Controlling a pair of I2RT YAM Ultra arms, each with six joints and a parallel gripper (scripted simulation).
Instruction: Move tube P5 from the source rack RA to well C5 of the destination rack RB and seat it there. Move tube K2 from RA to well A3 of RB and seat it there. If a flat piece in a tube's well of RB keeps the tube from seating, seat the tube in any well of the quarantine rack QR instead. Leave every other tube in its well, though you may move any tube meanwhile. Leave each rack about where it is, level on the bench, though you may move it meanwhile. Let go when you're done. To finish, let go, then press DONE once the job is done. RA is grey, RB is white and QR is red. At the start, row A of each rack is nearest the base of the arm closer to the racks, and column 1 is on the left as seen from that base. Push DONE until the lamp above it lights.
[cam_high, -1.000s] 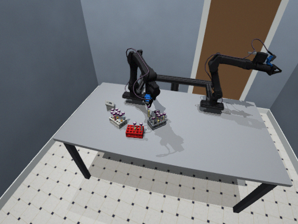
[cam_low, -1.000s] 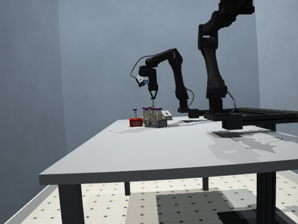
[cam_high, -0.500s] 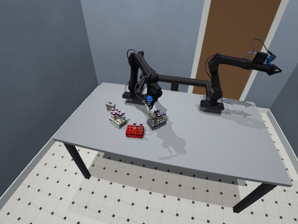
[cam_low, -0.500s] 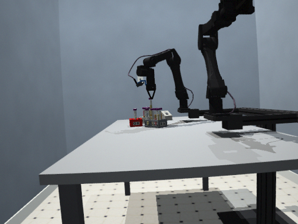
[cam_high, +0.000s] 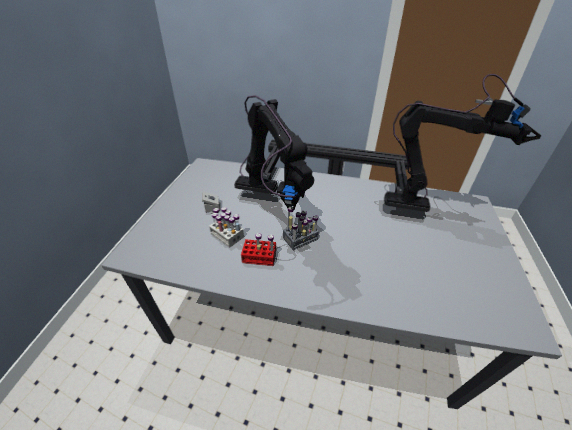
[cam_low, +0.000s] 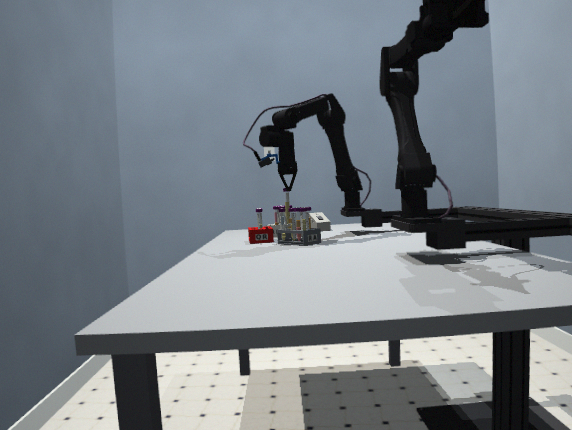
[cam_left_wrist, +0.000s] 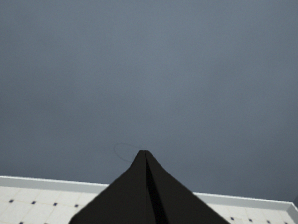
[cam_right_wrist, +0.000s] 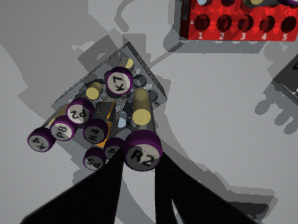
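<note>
- Grey rack (cam_high: 301, 240) (cam_low: 300, 242) (cam_right_wrist: 60, 100): P5 (cam_right_wrist: 94, 159) stands there, untransferred.
- Tube R2 (cam_high: 290, 220) (cam_low: 287, 199) (cam_right_wrist: 142, 150): pinched in the right fingers (cam_high: 291, 207) (cam_low: 287, 189), slightly parted; likely being reseated, needing alignment over its well.
- Left fingers (cam_high: 539, 136): closed, empty.

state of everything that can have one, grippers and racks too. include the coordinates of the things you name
left gripper (cam_high: 538, 135) (cam_left_wrist: 145, 152): shut
right gripper (cam_high: 291, 207) (cam_low: 287, 189) (cam_right_wrist: 140, 155): shut on tube R2
tube R2 (cam_high: 290, 222) (cam_low: 287, 200) (cam_right_wrist: 143, 151): held above grey rack
grey rack (cam_high: 298, 243) (cam_low: 312, 237) (cam_right_wrist: 62, 95): partly filled
red rack (cam_high: 258, 260) (cam_low: 253, 235) (cam_right_wrist: 240, 36): partly filled
</note>
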